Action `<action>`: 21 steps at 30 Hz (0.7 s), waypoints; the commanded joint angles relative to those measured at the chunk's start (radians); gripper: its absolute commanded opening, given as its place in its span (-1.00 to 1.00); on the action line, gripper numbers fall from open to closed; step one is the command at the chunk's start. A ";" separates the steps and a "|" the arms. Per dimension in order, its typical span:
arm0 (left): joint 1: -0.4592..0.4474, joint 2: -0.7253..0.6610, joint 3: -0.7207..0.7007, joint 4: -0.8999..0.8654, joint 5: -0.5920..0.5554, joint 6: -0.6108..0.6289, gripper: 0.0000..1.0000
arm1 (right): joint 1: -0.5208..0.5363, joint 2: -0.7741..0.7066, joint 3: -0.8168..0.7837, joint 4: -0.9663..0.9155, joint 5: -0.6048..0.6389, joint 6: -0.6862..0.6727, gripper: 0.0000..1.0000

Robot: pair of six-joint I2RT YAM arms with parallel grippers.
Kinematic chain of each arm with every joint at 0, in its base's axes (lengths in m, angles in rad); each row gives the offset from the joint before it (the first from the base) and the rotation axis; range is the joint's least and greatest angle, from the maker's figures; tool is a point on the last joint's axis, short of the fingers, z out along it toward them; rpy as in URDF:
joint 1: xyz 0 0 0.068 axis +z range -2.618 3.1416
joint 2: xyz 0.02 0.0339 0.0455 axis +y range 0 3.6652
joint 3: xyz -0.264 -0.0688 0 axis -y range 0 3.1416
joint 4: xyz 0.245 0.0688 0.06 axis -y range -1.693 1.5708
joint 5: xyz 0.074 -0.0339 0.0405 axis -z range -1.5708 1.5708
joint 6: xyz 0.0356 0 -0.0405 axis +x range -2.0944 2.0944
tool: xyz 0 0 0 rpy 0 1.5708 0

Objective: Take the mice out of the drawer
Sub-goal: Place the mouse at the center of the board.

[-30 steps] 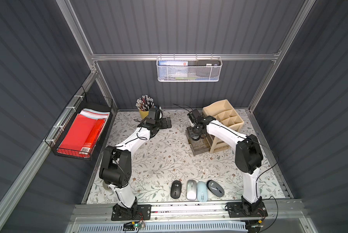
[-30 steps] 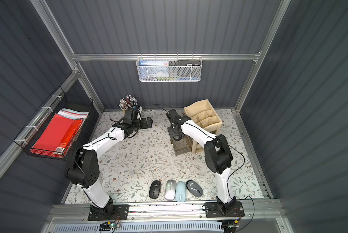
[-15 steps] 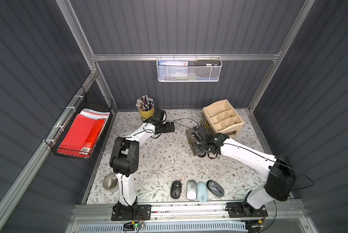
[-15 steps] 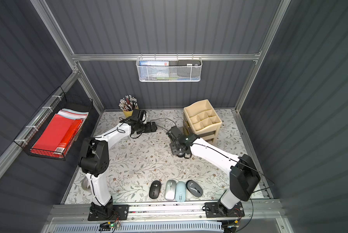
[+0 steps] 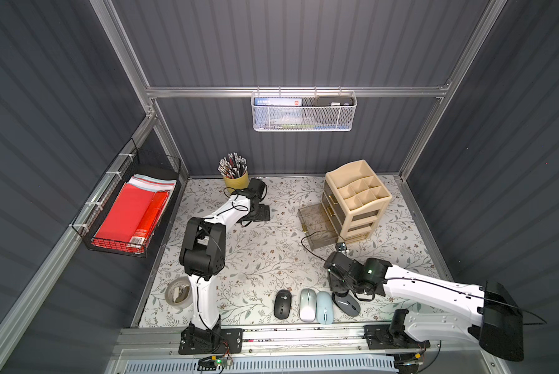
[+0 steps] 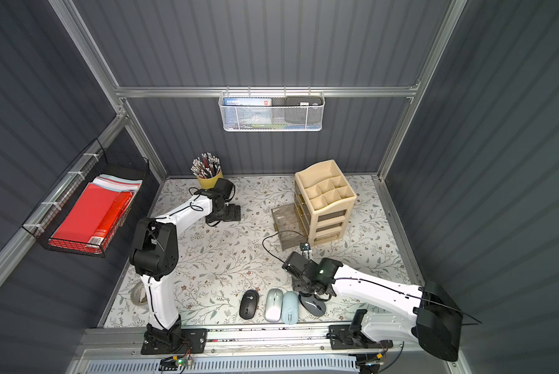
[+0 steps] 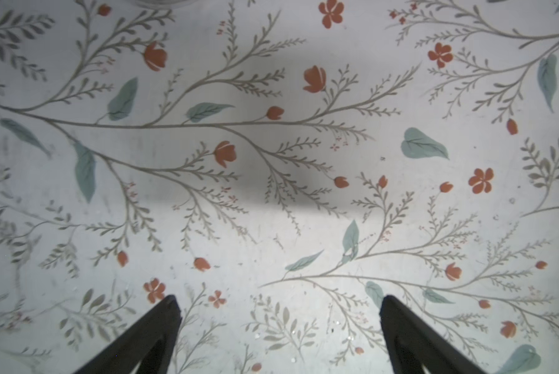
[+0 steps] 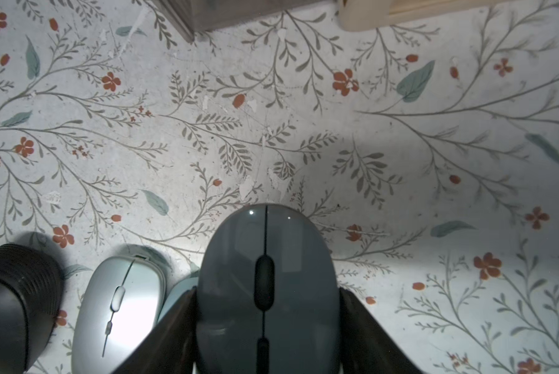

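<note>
Dark grey mouse (image 8: 265, 246) held at the right end of the row of mice (image 5: 307, 306)
It is clamped in the half-spread right gripper (image 8: 267, 291); if released here, it would rest on the mat beside the pale blue mouse. Left gripper (image 7: 278, 301): spread wide, empty.

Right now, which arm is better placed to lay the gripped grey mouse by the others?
Right. The right end effector grips the dark grey mouse beside the pale blue mouse; the left end effector is open, far back.
</note>
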 commanded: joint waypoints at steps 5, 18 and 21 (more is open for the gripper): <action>0.006 -0.039 -0.047 -0.036 0.081 -0.015 0.99 | 0.003 0.127 0.038 0.074 -0.035 0.038 -0.01; 0.006 -0.005 0.018 -0.108 0.138 -0.010 0.98 | -0.011 0.305 0.088 0.103 -0.015 0.005 0.34; 0.006 -0.031 0.004 -0.084 0.142 -0.004 0.98 | -0.016 0.328 0.086 0.118 -0.005 0.007 0.41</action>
